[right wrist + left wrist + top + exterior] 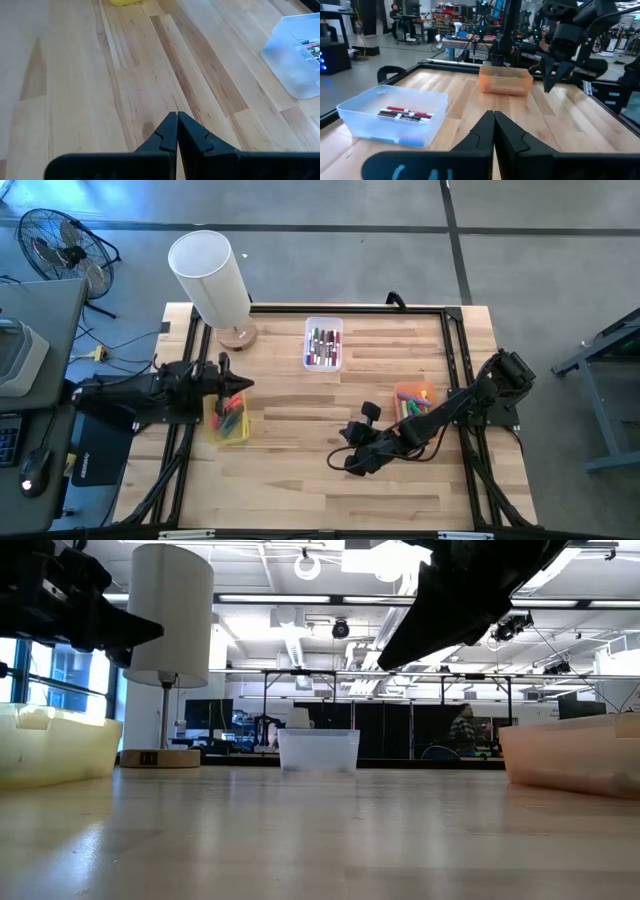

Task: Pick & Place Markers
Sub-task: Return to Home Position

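Observation:
Markers lie in three bins. The clear bin (323,343) at the table's far middle holds red, pink and dark ones (405,114). More lie in the yellow bin (228,422) on the left and the orange bin (413,400) on the right. My left gripper (248,385) hovers over the yellow bin's far edge; it is shut and empty (493,118). My right gripper (340,459) hangs over bare wood near the table's middle, also shut and empty (177,118). Each bin rests flat on its base.
A lamp with a white shade (210,275) stands on a wooden base at the far left of the table. A black frame rail (350,308) runs along the far and side edges. Bare wood lies between the three bins. A fan (60,245) stands on the floor beyond.

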Tool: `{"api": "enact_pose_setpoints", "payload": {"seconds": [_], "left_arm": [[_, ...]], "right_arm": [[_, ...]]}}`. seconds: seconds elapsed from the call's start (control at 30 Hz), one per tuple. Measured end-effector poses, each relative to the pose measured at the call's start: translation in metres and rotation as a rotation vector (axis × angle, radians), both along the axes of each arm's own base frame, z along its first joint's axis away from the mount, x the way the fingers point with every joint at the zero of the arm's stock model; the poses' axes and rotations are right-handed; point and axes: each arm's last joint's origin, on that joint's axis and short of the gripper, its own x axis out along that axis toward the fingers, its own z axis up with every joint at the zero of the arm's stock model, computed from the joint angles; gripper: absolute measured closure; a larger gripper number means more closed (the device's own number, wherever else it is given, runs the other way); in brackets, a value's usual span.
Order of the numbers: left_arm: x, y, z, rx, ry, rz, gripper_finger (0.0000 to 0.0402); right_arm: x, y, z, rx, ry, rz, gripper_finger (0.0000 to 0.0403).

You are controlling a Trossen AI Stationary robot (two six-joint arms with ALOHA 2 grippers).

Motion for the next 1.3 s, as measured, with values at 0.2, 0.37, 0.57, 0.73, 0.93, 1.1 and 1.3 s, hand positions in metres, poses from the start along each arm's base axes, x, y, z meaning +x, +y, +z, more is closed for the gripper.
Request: {"api": "enact_pose_setpoints", "payload": {"seconds": [0.2, 0.37, 0.57, 0.73, 0.93, 1.1, 1.3], "left_arm": [[0.0, 0.007, -0.001, -0.011, 0.009, 0.006, 0.0401], [0.0, 0.01, -0.002, -0.031, 0.011, 0.063, 0.0401], [0.0, 0.01, -0.002, -0.027, 0.011, 0.073, 0.0401], [0.0, 0.01, -0.003, -0.037, 0.021, 0.057, 0.0401], [0.001, 0.01, -0.003, -0.037, 0.024, 0.057, 0.0401], [0.001, 0.01, -0.003, -0.038, 0.024, 0.057, 0.0401], [0.001, 0.01, -0.003, -0.038, 0.024, 0.056, 0.0401]], "right_arm": [[0.0, 0.0, 0.0, -0.001, -0.001, -0.001, 0.0403], [0.0, 0.0, 0.0, -0.002, -0.001, -0.002, 0.0403], [0.0, 0.0, 0.0, -0.001, -0.001, -0.001, 0.0403], [0.002, -0.004, -0.001, 0.018, 0.016, 0.003, 0.0403], [-0.004, -0.024, -0.029, 0.069, 0.069, 0.043, 0.0403], [-0.013, -0.044, -0.055, 0.144, 0.038, 0.155, 0.0402], [-0.045, -0.078, -0.055, 0.21, -0.078, 0.164, 0.0402]]}}
